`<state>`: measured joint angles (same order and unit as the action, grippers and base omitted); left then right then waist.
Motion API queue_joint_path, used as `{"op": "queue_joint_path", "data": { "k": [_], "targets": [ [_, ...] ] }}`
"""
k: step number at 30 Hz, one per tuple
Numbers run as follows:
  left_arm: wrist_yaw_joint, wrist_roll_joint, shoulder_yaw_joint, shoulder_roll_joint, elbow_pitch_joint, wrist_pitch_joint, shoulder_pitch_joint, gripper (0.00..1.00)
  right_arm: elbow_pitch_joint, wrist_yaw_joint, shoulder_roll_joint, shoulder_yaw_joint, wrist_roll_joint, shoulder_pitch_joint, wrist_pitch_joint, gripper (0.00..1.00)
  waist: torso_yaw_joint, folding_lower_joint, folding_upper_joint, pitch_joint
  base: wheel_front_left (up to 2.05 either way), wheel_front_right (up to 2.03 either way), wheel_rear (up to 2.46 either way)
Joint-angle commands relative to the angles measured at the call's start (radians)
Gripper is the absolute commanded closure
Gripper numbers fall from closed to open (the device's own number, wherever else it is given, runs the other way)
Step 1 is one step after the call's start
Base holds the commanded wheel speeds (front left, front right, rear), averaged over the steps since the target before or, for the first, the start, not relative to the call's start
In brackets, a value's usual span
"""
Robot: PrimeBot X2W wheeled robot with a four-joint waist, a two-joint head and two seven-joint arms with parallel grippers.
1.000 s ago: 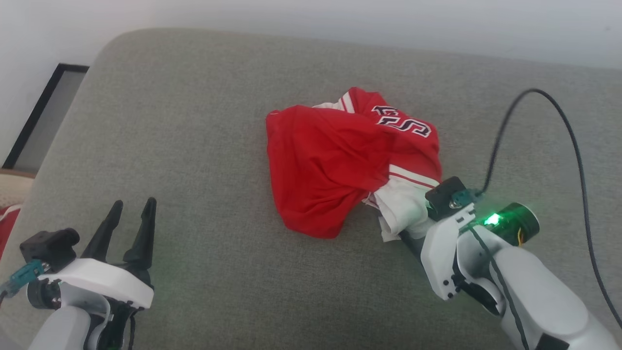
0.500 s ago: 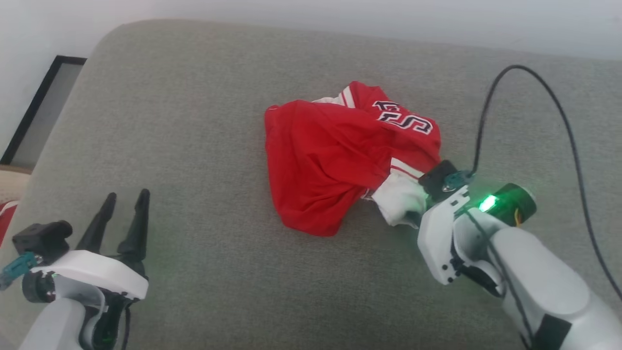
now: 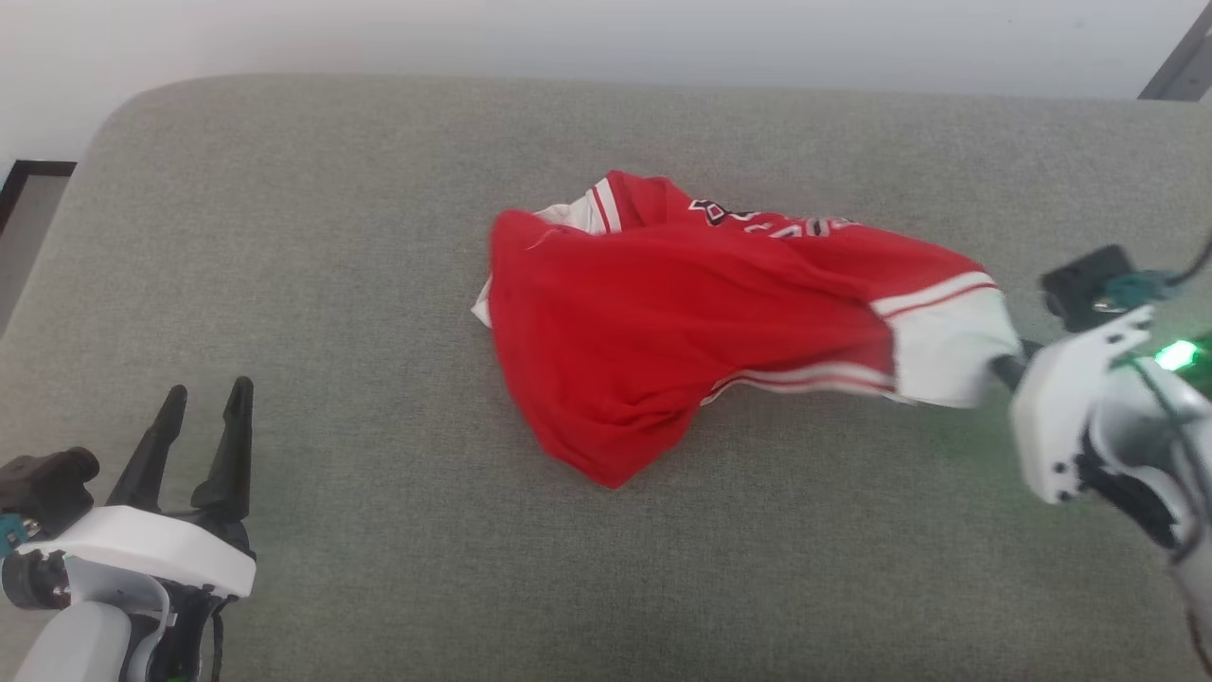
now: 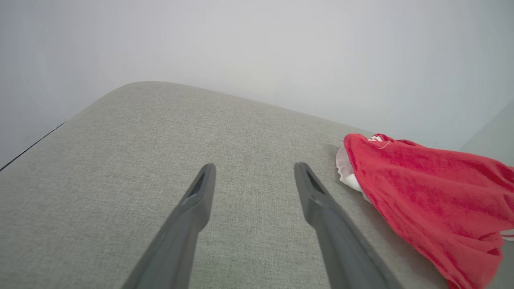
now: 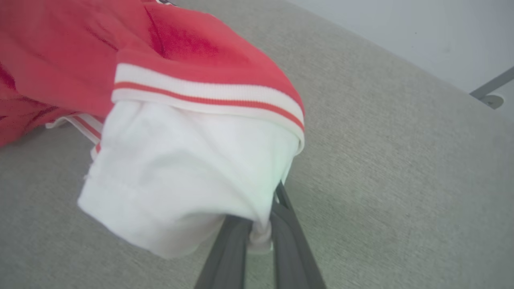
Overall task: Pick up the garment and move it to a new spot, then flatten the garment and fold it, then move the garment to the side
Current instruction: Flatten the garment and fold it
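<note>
One sleeve (image 3: 947, 350) now pinched by right gripper (image 3: 999, 365); garment (image 3: 663, 322) stretches rightward versus second ago, relocation underway. Left gripper (image 3: 204, 407) spread, idle near-left.

Left claw (image 3: 209, 386): two long dark tapering fingers (image 4: 321, 208), narrow slot near each tip. Left shell (image 3: 151, 554) at claw's 6 o'clock: white, rounded. Left camera block (image 3: 47, 478) at shell's 9 o'clock: black, with teal left plug (image 3: 8, 530) beneath.
Right claw (image 3: 1006, 367): same dark fingers. Right shell (image 3: 1065, 417): white, small dark screw holes (image 3: 1059, 467). Right camera block (image 3: 1084, 284) at shell's 12 o'clock: black, with teal right plug (image 3: 1141, 284). Green lamp (image 3: 1174, 355) glowing at shell's 2 o'clock.
</note>
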<state>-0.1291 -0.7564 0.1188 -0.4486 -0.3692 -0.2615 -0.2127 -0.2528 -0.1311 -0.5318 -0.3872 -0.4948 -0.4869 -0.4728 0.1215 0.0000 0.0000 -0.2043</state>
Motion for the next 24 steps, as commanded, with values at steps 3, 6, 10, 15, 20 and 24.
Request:
{"op": "queue_joint_path", "data": {
  "k": [3, 6, 10, 15, 20, 24],
  "targets": [
    [-0.002, 0.003, 0.000, 0.001, 0.008, -0.005, 0.003, 0.00, 0.011, 0.001, -0.027, 0.073, -0.017, 0.053, -0.035, 1.00, -0.004, 0.0000, 0.0000, -0.009, 0.00, 0.00, 0.00],
    [-0.002, 0.000, 0.008, 0.003, 0.012, -0.005, -0.008, 0.00, -0.004, 0.001, -0.038, 0.125, -0.005, 0.085, -0.051, 1.00, 0.001, 0.0000, 0.0000, -0.020, 0.00, 0.00, 0.00],
    [-0.002, -0.003, 0.021, 0.003, 0.011, -0.005, -0.020, 0.00, -0.052, 0.001, 0.002, 0.154, -0.003, 0.109, -0.049, 1.00, 0.011, 0.0000, 0.0000, -0.033, 0.00, 0.00, 0.00],
    [-0.002, -0.010, 0.037, -0.002, 0.002, -0.005, -0.041, 0.00, -0.144, 0.000, 0.056, 0.141, -0.015, 0.093, -0.048, 0.89, 0.020, 0.0000, 0.0000, -0.041, 0.00, 0.00, 0.00],
    [-0.002, -0.016, 0.052, -0.014, -0.006, -0.005, -0.051, 0.00, -0.197, 0.000, 0.080, 0.116, -0.027, 0.056, -0.027, 0.00, 0.014, 0.0000, 0.0000, -0.030, 0.00, 0.00, 0.00],
    [-0.002, -0.028, 0.068, -0.036, -0.007, -0.005, -0.049, 0.00, -0.198, 0.000, 0.072, 0.115, -0.033, 0.038, -0.009, 0.00, -0.002, 0.0000, 0.0000, -0.011, 0.00, 0.00, 0.00]
  ]
}}
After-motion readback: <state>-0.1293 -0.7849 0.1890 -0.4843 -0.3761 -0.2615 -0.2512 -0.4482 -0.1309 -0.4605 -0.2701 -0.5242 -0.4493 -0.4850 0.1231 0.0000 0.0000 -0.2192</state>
